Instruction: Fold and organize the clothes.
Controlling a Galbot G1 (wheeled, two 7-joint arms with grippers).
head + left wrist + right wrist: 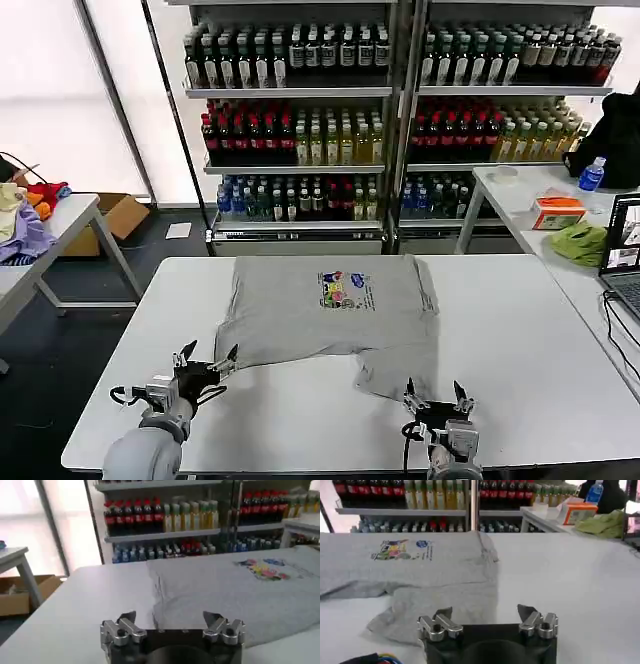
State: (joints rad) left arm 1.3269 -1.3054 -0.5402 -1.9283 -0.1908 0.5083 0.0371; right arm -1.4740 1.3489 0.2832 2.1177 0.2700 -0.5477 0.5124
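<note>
Two spread, empty pincers sit at table's point(520, 330) near edge: left pincer point(205, 362) just beside grey shirt's point(320, 310) near-left hem, right pincer point(436, 394) just short of its folded near-right flap, shirt lying w/ long axis left-right, mid-table.

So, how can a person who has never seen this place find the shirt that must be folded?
Look at the large white table in front of the drink shelves. The light grey shirt lies flat on its middle, just beyond both open grippers, left and right. A small multicoloured chest print separates it from the lime-green cloth on the side table.
</note>
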